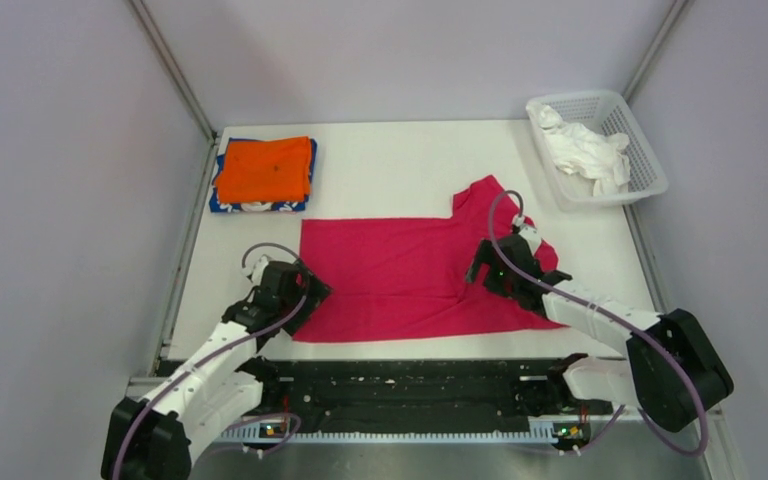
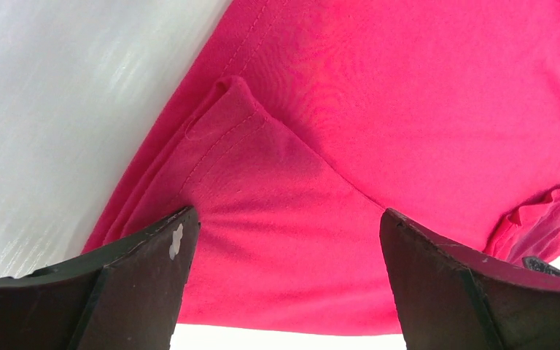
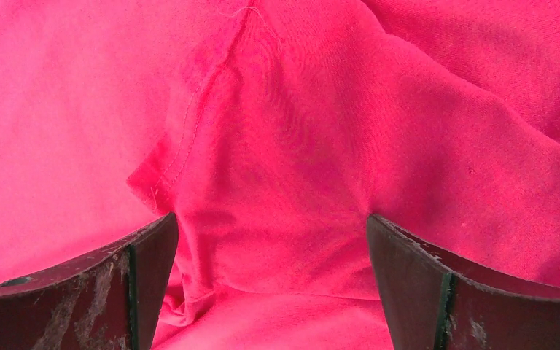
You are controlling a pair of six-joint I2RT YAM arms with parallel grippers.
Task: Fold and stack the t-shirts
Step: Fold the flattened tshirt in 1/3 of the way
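Observation:
The magenta-red t-shirt (image 1: 400,275) lies spread on the white table, partly folded, with a sleeve sticking up at the far right. My left gripper (image 1: 297,290) is open over its near left corner; the left wrist view shows the cloth (image 2: 379,131) between the spread jaws. My right gripper (image 1: 490,268) is open over the bunched right side of the shirt; the right wrist view shows wrinkled cloth (image 3: 292,146) between the jaws. The orange t-shirt (image 1: 265,168) lies folded on the folded blue one (image 1: 258,207) at the far left.
A white mesh basket (image 1: 640,160) with a white cloth (image 1: 585,150) in it stands at the far right corner. Grey walls enclose the table on three sides. A black rail (image 1: 410,395) runs along the near edge between the arm bases.

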